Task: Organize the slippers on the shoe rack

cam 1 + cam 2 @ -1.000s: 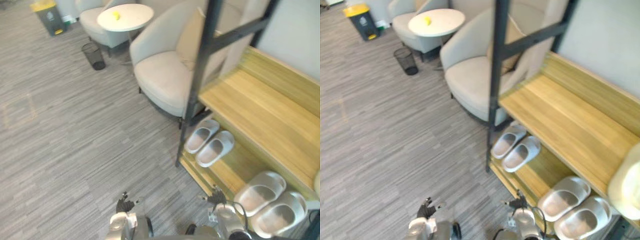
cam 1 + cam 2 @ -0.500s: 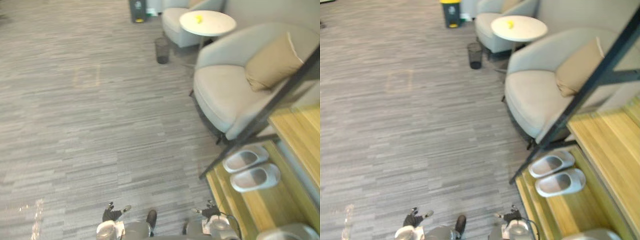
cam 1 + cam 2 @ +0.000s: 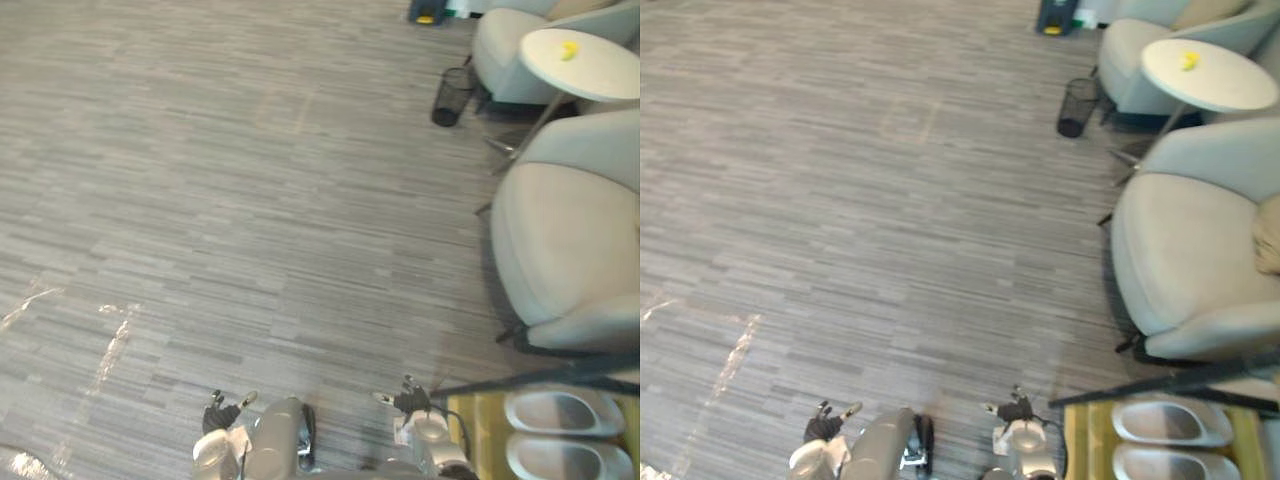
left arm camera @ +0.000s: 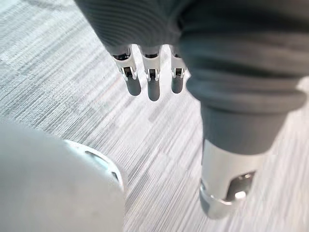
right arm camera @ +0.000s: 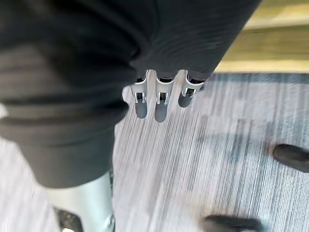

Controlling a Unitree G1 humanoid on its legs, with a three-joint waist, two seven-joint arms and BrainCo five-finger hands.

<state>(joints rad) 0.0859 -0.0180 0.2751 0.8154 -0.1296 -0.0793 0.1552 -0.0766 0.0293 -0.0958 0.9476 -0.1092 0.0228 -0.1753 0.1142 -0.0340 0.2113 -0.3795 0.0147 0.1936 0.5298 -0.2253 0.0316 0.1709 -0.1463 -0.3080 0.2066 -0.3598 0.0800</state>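
Pair of grey slippers (image 3: 562,412) sits on the shoe rack (image 3: 476,432), low shelf, off to the robot's right, lengthwise across the view. So the right hand (image 3: 408,402) is way nearer than the left hand (image 3: 222,413). Both hang straight-fingered, empty.

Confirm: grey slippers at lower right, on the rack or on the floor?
On the rack. Both slippers lie soles down, side by side, on the wooden shelf, not the carpet.
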